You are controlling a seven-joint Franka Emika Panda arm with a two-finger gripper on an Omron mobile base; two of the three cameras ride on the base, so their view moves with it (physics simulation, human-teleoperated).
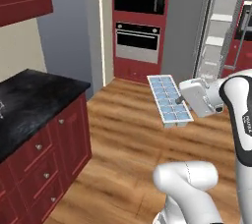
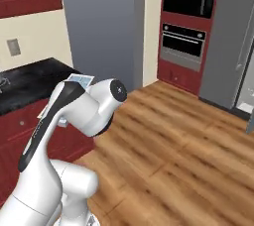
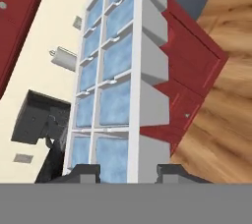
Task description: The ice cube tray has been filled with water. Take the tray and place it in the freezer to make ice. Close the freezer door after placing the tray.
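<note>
The ice cube tray [image 1: 169, 98] is a white grid whose cells hold pale blue water [image 1: 165, 92]. It hangs level over the wooden floor, and my gripper [image 1: 180, 101] is shut on the middle of its right long side. In the hand view the tray [image 3: 118, 70] runs up from between my two finger tips, gripper [image 3: 128, 171]. A corner of the tray [image 2: 79, 79] peeks out behind my arm in the right base view. The freezer [image 1: 219, 34] stands open at the far right, showing white shelves. I can make out the freezer door's edge beside the shelves.
A black counter [image 1: 34, 95] on red cabinets runs along the left. A red column with a wall oven [image 1: 138, 41] and microwave stands at the back, beside the grey fridge [image 2: 228, 31]. Bare wooden floor [image 1: 128, 134] lies between me and the fridge.
</note>
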